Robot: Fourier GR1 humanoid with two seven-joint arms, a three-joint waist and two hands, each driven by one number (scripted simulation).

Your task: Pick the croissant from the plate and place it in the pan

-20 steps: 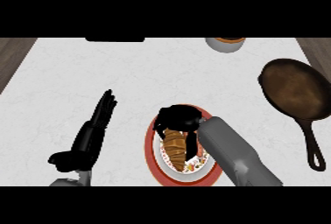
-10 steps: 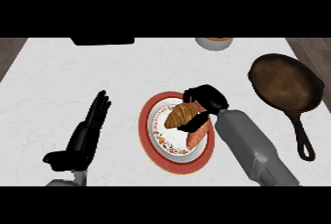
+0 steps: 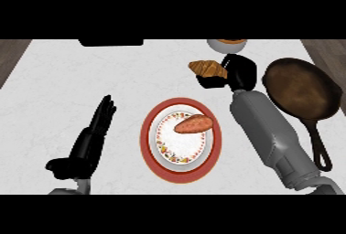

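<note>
Croissant [image 3: 208,68] in right robot hand [image 3: 233,73]

Right hand [image 3: 233,73] seemingly curled, left hand [image 3: 94,132] flat.

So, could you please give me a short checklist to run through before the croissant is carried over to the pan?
1. Croissant held in the right hand: ok, the fingers are curled round its end.
2. Croissant off the plate: ok, it shows above the plate, over the counter.
3. Pan free to receive it: ok, nothing lies in it.
4. Way to the pan: ok, the pan lies just right of the hand, nothing between.
5. Sweet potato left on the plate: ok.
6. Left hand out of the way: ok, open, at the left.
</note>
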